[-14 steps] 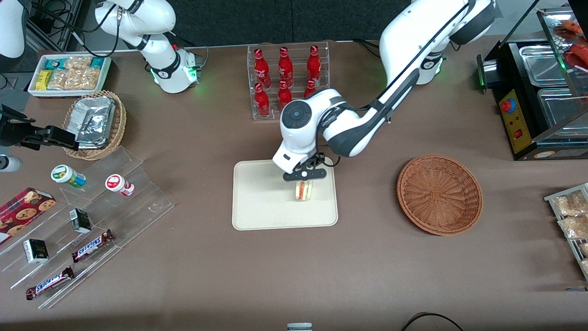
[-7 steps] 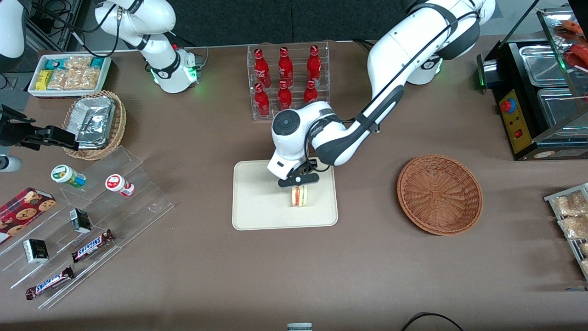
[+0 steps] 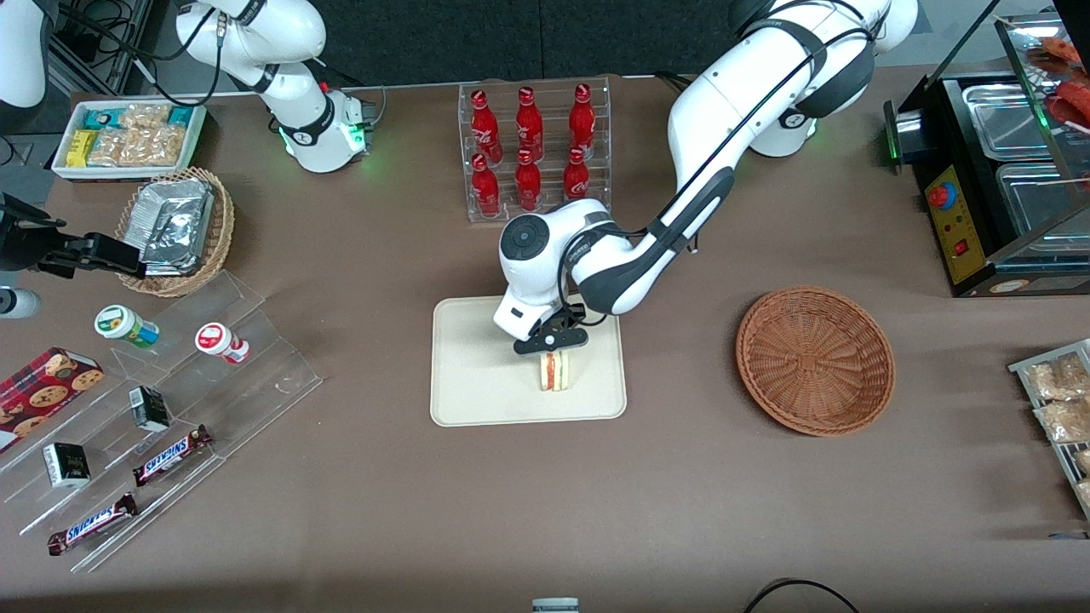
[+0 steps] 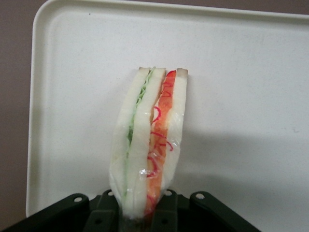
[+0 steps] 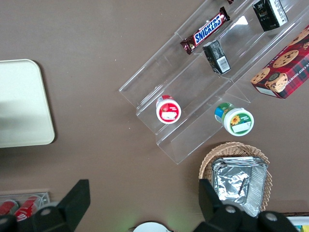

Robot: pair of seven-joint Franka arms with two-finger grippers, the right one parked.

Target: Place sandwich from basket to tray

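I see the round reddish-brown wicker basket [image 3: 815, 360] emptied, and over the flat cream rectangular tray [image 3: 477, 375] my left gripper [image 3: 552, 342] has its jaws clamped on the wrapped white-bread sandwich wedge [image 3: 554, 371], low above the tray surface; I judge only release and retreat remain.

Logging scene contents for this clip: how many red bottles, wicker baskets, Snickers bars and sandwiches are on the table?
Red bottles: 6
Wicker baskets: 2
Snickers bars: 2
Sandwiches: 1, the sandwich held by the hand over the tray
Total: 11
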